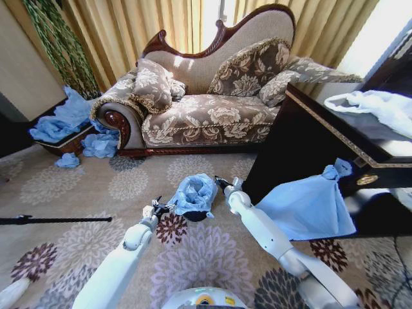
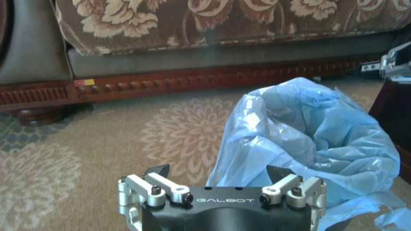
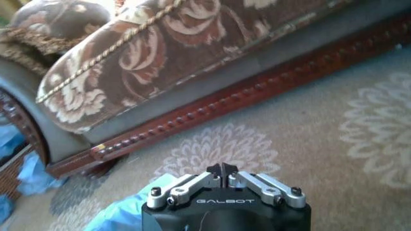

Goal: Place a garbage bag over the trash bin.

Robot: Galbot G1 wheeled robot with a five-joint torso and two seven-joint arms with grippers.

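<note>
The trash bin (image 1: 196, 215) stands on the carpet in front of the sofa, with only a dark strip of its base showing. The light-blue garbage bag (image 1: 195, 193) is draped over it, mouth open upward, wrinkled and loose (image 2: 308, 134). My left gripper (image 1: 158, 207) is at the bag's left side and open (image 2: 218, 171), with the bag's hanging edge lying between its fingertips. My right gripper (image 1: 222, 182) sits at the bag's far right rim with its fingers closed together (image 3: 223, 168); nothing is visible between them, and a corner of the bag (image 3: 122, 216) lies beside it.
The floral sofa (image 1: 206, 116) stands just behind the bin. A dark cabinet (image 1: 322, 141) on the right carries a white plastic bag (image 1: 380, 106), and a knotted blue bag (image 1: 309, 206) leans against it. A basket of blue bags (image 1: 64, 122) is far left. A black rod (image 1: 51, 220) lies on the carpet.
</note>
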